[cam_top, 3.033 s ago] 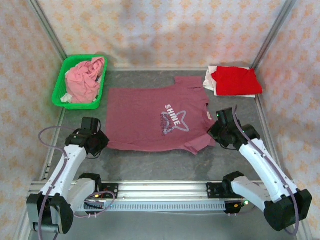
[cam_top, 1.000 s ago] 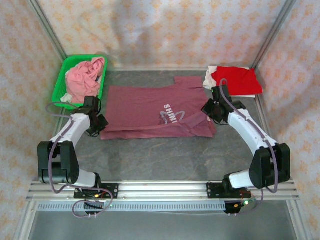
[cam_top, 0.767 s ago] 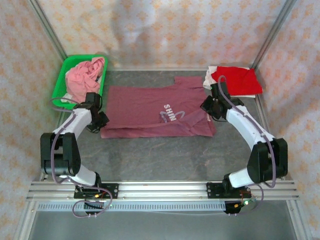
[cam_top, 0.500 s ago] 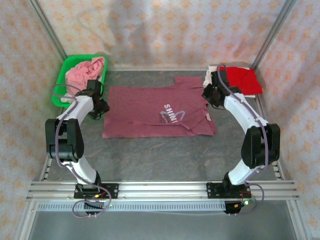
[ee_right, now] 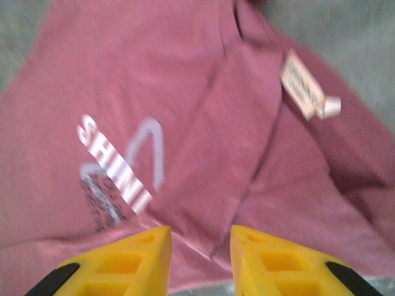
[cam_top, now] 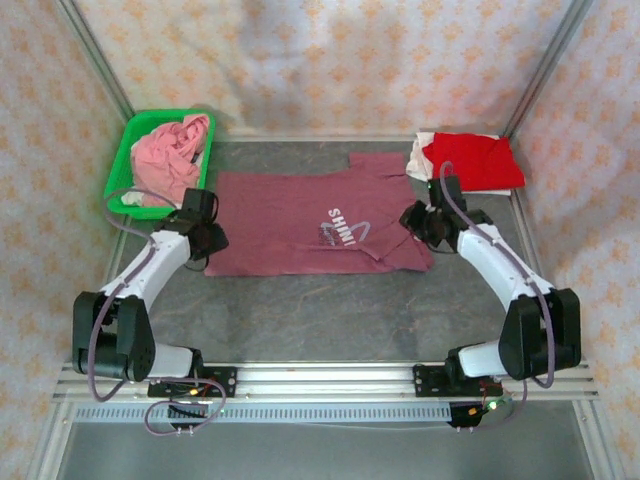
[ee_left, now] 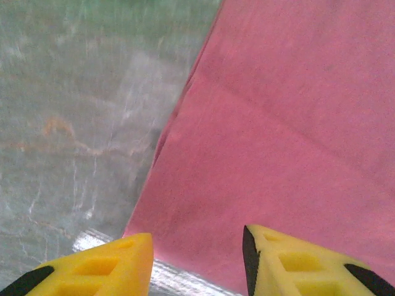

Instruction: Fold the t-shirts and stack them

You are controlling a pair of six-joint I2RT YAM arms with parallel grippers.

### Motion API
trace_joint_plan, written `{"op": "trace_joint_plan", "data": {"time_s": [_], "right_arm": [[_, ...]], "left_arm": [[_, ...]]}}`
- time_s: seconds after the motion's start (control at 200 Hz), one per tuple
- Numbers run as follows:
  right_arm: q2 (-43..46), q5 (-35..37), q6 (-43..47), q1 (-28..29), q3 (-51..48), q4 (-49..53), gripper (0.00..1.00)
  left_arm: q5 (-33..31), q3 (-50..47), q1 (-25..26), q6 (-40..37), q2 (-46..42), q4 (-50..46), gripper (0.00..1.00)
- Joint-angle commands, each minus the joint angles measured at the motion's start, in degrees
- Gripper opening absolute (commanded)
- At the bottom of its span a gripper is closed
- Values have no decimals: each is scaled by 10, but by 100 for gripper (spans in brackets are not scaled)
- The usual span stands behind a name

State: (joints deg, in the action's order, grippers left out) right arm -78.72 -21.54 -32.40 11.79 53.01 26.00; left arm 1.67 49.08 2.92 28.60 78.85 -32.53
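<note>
Maroon t-shirt [cam_top: 300, 215] lies spread mid-way across the table [cam_top: 330, 310], its near hem folded up. Left gripper [ee_left: 197, 256] and right gripper [ee_right: 200, 253] hover at its side edges, jaws apart and empty. If either one pinches only the top layer, the fold could skew or slide open.

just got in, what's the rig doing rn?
Two arms are folding a maroon SHINE t-shirt laid flat mid-table. Its near part is folded up over the lower print. The left claw and right claw stand open over the shirt's near left and right corners, gripping nothing. A folded red shirt sits on a white shirt at the far right. A crumpled pink shirt waits in the green basket at the far left.
</note>
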Motion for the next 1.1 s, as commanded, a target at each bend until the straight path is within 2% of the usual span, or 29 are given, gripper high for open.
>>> {"op": "trace_joint_plan", "data": {"time_s": [0.0, 0.08, 0.11, 0.29, 0.626, 0.851, 0.961, 1.096], "right_arm": [[-15, -45, -24, 11, -21, -24, 31], [-36, -52, -35, 28, -26, -33, 32], [-41, -54, -41, 33, -34, -46, 35], [-71, -59, -79, 42, -58, -105, 36], [-128, -59, -95, 50, -46, -138, 35], [-152, -50, -103, 51, -38, -159, 25], [-157, -45, -107, 51, -31, -168, 13], [-157, -34, -111, 50, -21, -174, 5]], "left_arm": [[4, -16, 1, 5, 8, 37, 42], [5, -16, 4, 2, 21, 34, 41], [7, -17, 6, 2, 25, 37, 41], [6, -32, 25, 5, 15, 47, 40], [10, -43, 27, 2, 17, 60, 41], [9, -44, 27, 1, 19, 64, 40], [9, -46, 28, 1, 18, 68, 40], [7, -50, 28, 2, 21, 71, 40]]}}
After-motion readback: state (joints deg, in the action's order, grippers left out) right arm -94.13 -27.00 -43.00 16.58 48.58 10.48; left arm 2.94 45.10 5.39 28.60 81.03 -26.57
